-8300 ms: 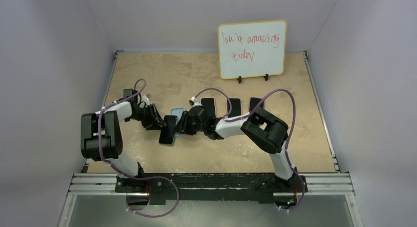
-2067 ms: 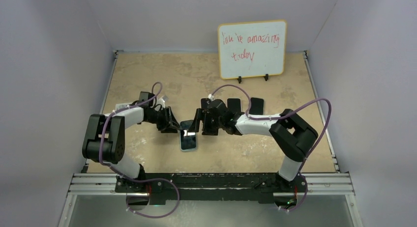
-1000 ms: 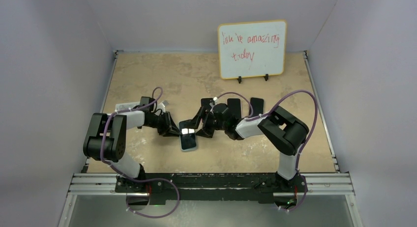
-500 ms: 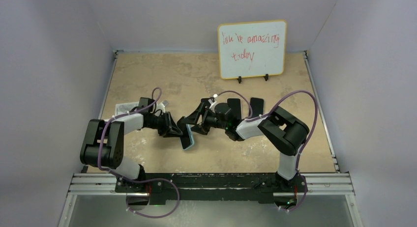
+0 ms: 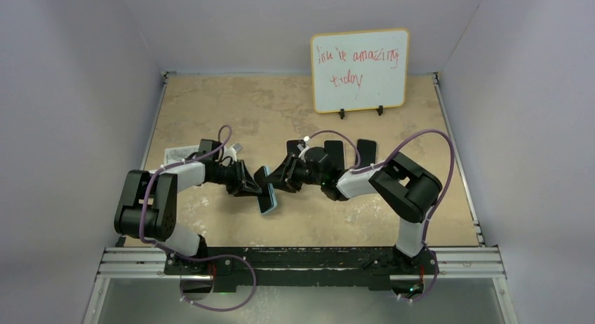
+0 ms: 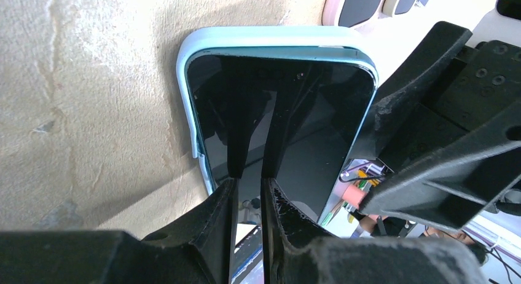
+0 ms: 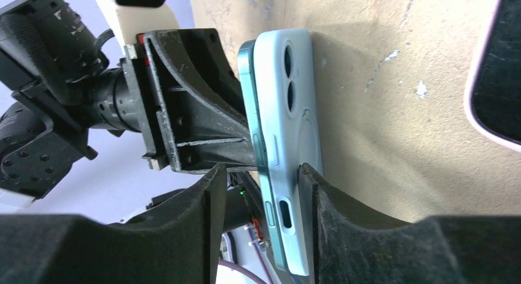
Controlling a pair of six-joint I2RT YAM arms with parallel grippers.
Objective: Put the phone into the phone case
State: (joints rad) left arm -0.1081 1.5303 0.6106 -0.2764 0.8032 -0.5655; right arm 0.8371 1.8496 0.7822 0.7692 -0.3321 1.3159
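Observation:
The phone (image 5: 267, 191), dark screen in a light blue case (image 6: 270, 35), stands tilted on its long edge on the table between both grippers. My left gripper (image 5: 253, 188) is partly open, and its fingertips (image 6: 230, 184) press against the phone screen (image 6: 295, 118). My right gripper (image 5: 280, 180) is open and straddles the phone's end. In the right wrist view the right finger (image 7: 310, 179) touches the back of the case (image 7: 289, 112), and the left finger stands clear of the screen side. The phone's teal edge (image 7: 248, 93) stands out of the case.
A whiteboard (image 5: 359, 70) with red writing stands at the back. Other dark phones or cases (image 5: 335, 153) lie just behind the right gripper; a pink-rimmed one (image 7: 496, 81) shows in the right wrist view. A white object (image 5: 175, 155) lies at the left edge.
The phone in its case lay flat on the table a second ago; now it is tipped up on its edge between the grippers. The right gripper is closing in on it.

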